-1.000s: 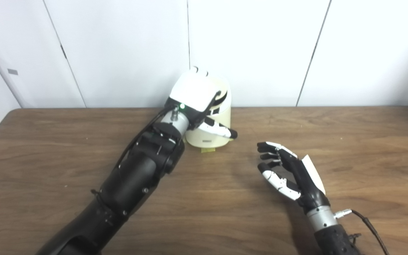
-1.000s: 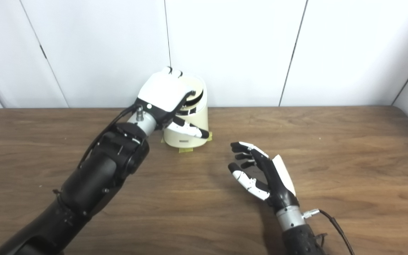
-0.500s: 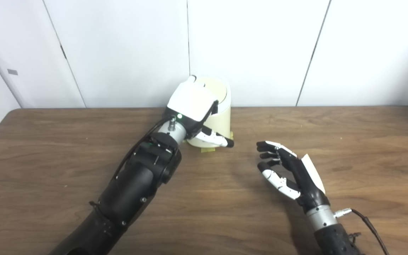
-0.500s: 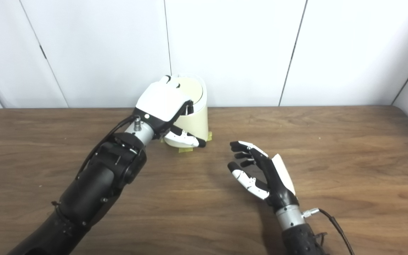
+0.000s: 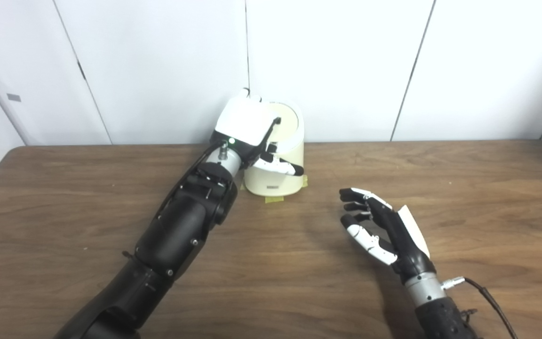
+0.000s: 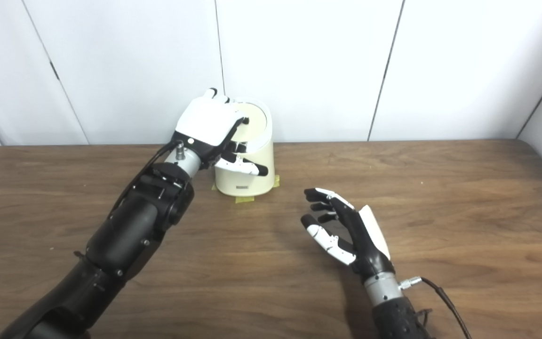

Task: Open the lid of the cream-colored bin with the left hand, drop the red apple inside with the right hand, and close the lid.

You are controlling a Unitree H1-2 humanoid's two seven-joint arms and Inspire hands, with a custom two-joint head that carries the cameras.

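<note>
Currently, findings as follows
Counter (image 5: 271, 263): brown wood-grain surface, white panelled wall along its far edge
Cream-colored bin (image 5: 278, 176): stands at the far edge, near the middle, against the wall; yellow tape (image 5: 273, 199) at its base
Lid (image 6: 252, 118): lies flat on the bin top, shut
Left hand (image 5: 247, 127): over the left part of the bin top, fingers draped on the lid, thumb out across the front wall; holds nothing that can be seen; whether it grips the lid cannot be told
Right hand (image 5: 384, 230): open, fingers spread and slightly curled, palm turned left, empty, just above the counter, right of centre, well apart from the bin
Red apple: not visible in either view
</note>
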